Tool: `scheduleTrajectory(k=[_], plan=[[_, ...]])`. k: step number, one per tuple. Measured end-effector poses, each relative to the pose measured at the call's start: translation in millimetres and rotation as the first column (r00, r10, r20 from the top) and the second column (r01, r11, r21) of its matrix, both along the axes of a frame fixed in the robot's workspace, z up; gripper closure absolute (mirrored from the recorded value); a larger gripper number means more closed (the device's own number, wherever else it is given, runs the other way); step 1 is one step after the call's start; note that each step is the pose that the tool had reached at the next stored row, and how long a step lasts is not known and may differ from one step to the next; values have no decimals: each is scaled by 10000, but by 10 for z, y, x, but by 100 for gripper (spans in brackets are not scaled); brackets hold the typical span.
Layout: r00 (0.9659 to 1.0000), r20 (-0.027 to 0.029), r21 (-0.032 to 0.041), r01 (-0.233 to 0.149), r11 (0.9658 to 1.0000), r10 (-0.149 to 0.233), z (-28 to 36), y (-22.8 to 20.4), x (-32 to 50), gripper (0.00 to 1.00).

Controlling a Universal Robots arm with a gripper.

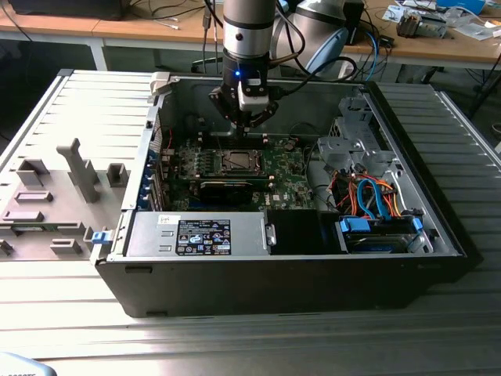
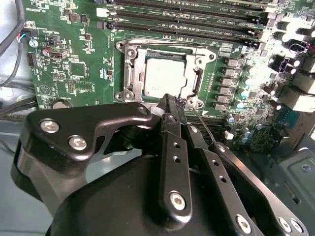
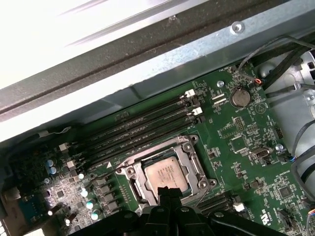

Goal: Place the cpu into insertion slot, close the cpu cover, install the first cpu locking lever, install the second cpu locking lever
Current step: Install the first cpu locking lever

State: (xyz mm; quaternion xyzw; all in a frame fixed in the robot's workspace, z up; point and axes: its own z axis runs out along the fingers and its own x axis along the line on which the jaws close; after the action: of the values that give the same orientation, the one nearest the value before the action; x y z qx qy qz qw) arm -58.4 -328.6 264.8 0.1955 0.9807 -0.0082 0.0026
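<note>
The cpu (image 2: 165,76) lies flat in its socket on the green motherboard, pale metal top showing; it also shows as cpu (image 3: 166,174) and cpu (image 1: 237,162). The cpu cover (image 2: 129,66) lies down around it as a metal frame, also seen as cpu cover (image 3: 189,152). My gripper (image 2: 172,101) hovers just over the socket's edge, its black fingers (image 2: 173,147) drawn together, with nothing seen between them. A thin wire locking lever (image 2: 203,125) runs slanted right beside the fingertips. In the exterior view the gripper (image 1: 249,127) hangs above the socket inside the open computer case.
Memory slots (image 3: 142,130) run beside the socket. A black card (image 1: 227,188), a power supply (image 1: 200,235) and a drive cage with orange and blue cables (image 1: 368,196) fill the case. Case walls (image 1: 156,133) surround the board. A grey fixture plate (image 1: 47,196) lies on the exterior view's left.
</note>
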Motion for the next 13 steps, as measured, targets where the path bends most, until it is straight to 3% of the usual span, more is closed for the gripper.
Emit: scheduleTrajectory(k=[13], plan=[[9991, 0, 0, -421, 9991, 421, 0, 0, 0, 89]])
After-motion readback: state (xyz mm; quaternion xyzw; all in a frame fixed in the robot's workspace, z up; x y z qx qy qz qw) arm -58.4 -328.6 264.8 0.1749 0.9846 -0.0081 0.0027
